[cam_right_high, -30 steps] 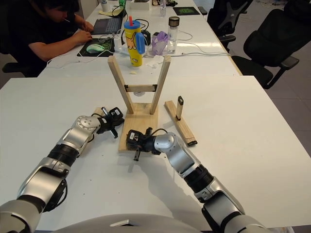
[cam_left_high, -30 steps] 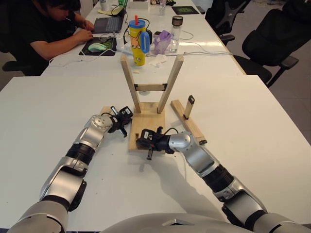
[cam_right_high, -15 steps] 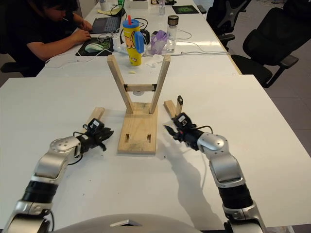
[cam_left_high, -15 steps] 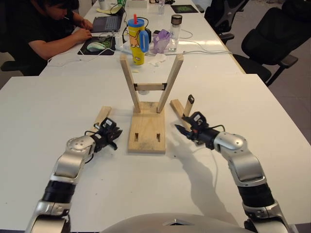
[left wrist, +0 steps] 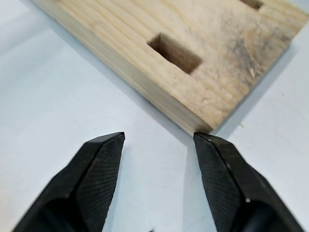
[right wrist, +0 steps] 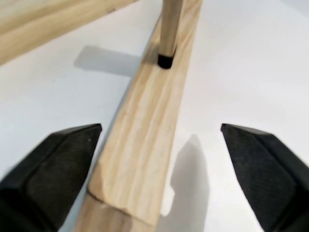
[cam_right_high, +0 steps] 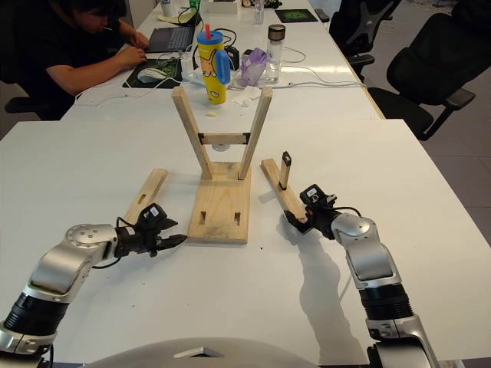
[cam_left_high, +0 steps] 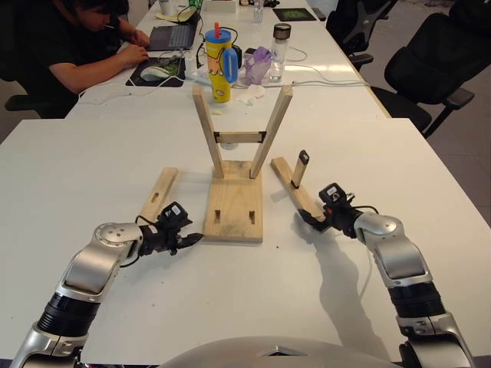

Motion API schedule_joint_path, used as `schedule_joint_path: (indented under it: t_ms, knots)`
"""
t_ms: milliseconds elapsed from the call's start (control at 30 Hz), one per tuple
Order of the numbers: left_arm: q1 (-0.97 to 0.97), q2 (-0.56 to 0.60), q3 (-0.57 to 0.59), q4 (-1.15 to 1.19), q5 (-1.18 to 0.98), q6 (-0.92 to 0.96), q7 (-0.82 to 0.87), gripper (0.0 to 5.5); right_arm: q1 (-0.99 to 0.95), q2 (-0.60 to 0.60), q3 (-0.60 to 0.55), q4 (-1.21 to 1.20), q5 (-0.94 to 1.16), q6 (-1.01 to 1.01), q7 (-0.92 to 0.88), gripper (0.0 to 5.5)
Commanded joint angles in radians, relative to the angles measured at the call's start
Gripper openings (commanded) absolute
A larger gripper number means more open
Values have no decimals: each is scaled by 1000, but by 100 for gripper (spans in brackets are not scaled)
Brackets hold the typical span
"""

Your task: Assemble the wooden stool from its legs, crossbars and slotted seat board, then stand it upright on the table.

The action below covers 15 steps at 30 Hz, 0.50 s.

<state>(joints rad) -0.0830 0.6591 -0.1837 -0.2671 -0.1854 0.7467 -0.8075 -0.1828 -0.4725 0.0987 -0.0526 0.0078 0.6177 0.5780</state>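
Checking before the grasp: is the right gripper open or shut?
Open. The right gripper has its fingers wide apart, one on each side of the loose wooden leg.

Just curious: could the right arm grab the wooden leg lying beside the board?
Probably yes: the right gripper is open astride the leg near its end, with nothing in between.

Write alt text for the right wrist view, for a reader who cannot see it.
The open right gripper straddles the near end of a wooden leg lying flat on the white table. Farther along the leg, a short crossbar stands up from it.
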Motion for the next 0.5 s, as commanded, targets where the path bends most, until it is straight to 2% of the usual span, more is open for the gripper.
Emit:
schedule_joint_path:
  t_ms: [33,300,367,500]
  knots:
    - [-28,-18,-62,-12,19,8,13,267,-58,23,8,50,8,22,-12,450]
    - [-61,56,-68,46,91,-66,14,267,-83,54,-10,103,47,98,-16,333]
    - [-82,58,-38,47,56,-88,-14,267,-77,61,-13,101,63,124,-19,291]
    - [-134,27,72,35,-68,-94,-62,267,-62,84,-31,103,106,153,-23,242]
